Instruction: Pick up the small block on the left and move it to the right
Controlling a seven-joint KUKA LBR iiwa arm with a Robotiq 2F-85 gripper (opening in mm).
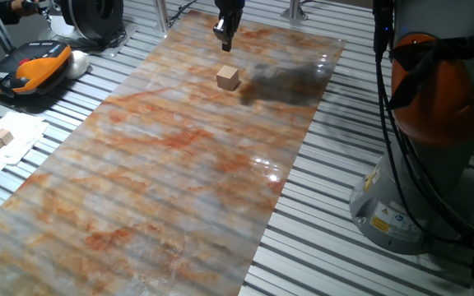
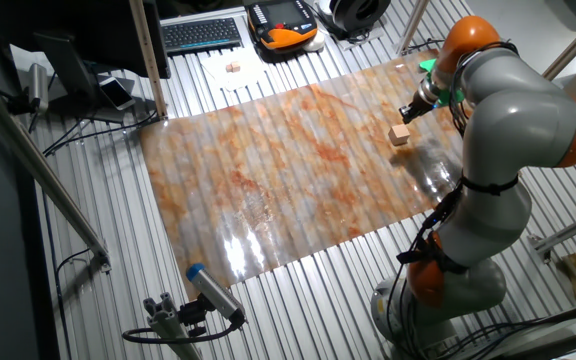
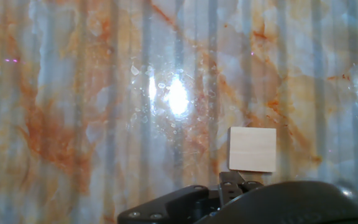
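Observation:
The small block (image 1: 228,77) is a plain tan wooden cube resting on the marbled mat (image 1: 171,164), near its far end. My gripper (image 1: 225,39) hangs in the air just beyond and above the cube, apart from it. Its fingers look pressed together with nothing between them. From the other fixed view the block (image 2: 400,135) lies just below the gripper (image 2: 409,112). The hand view looks straight down: the block (image 3: 252,149) shows as a pale square, and the gripper (image 3: 235,184) is a dark cluster at the bottom edge.
Two smaller tan cubes (image 1: 3,137) lie on white paper left of the mat. An orange and black pendant (image 1: 27,67) sits at the far left. The arm's grey and orange base (image 1: 434,131) stands right of the mat. A keyboard (image 2: 201,33) lies on the slatted table.

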